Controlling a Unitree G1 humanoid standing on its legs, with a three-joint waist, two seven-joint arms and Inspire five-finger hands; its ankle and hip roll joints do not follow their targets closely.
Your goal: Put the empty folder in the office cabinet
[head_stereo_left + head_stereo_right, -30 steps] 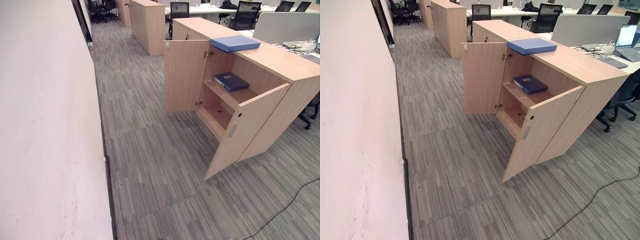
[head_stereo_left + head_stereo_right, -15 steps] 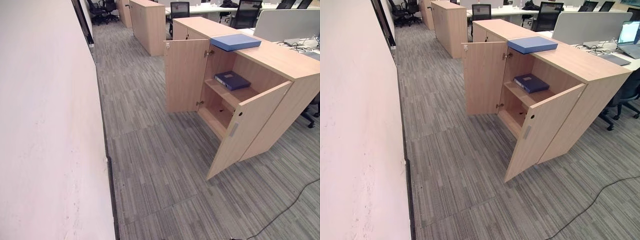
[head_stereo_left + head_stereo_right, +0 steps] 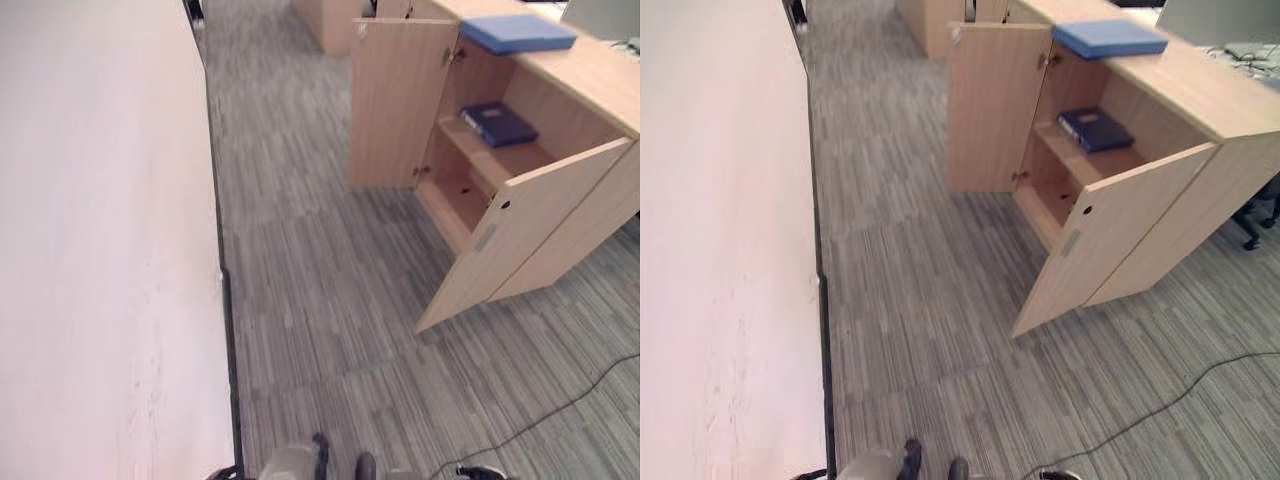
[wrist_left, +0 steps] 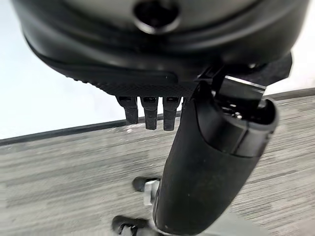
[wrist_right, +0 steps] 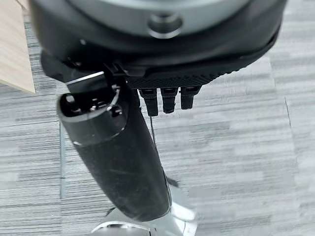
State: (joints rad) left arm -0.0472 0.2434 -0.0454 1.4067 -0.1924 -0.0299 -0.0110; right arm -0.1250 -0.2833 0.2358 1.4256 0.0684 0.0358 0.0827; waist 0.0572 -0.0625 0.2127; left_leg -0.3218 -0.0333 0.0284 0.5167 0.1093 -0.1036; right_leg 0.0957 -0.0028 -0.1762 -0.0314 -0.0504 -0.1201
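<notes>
Each wrist view is showing its own hand, left hand and right hand, hanging over carpet with fingers straight, holding nothing. The head views are showing the light blue folder lying on top of the cabinet, whose doors are standing open with a dark blue binder lying on the upper shelf.

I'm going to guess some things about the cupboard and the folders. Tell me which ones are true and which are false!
1. Both cabinet doors are open. True.
2. The light blue folder lies on the floor. False: it lies on top of the cabinet.
3. A dark blue folder lies on the shelf inside. True.
4. The left hand holds a folder. False: it holds nothing, hanging above the carpet.
5. The right hand is inside the cabinet. False: it hangs above the carpet.
</notes>
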